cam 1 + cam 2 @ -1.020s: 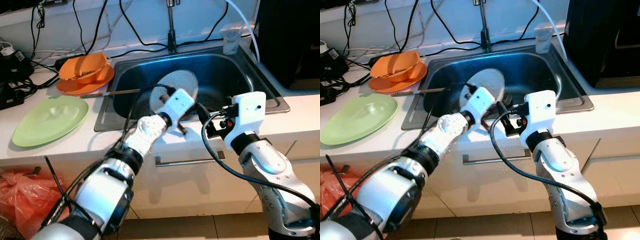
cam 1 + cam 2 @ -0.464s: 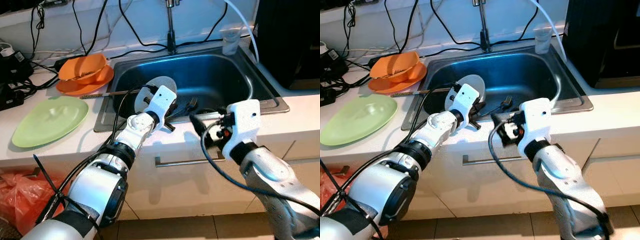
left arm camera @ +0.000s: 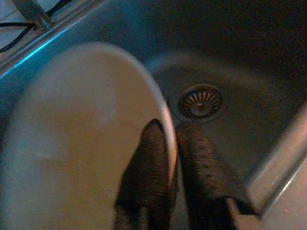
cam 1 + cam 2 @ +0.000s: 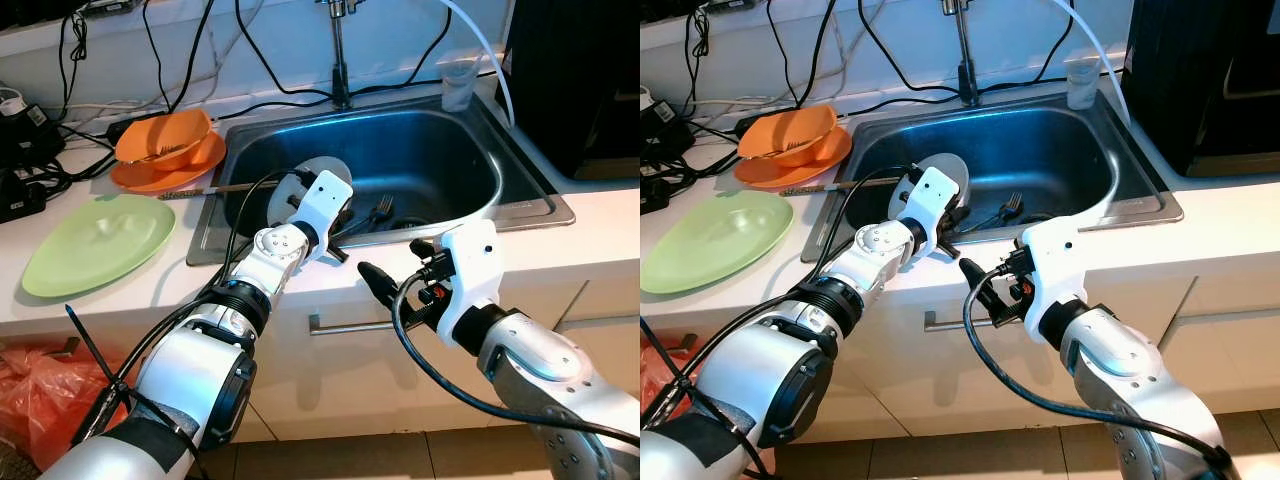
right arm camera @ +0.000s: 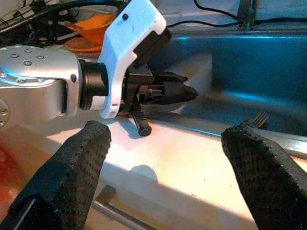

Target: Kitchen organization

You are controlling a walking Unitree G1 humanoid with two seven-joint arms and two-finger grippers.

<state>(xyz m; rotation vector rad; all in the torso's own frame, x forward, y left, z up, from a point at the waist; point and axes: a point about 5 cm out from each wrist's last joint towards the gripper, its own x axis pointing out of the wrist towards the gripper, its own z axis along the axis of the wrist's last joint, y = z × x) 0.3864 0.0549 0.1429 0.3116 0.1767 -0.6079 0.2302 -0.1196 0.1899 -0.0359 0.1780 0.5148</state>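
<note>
Two tools work at a steel sink. Left tool pinches the rim of a white plate, held on edge inside the basin at the sink's 9 o'clock side. Right tool hangs spread wide, empty, over the worktop edge at 6 o'clock. One fork lies beside the plate.

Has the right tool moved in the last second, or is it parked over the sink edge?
Yes. The right tool has pulled back from the sink rim, toward the robot, over the counter's front edge, fingers open.
</note>
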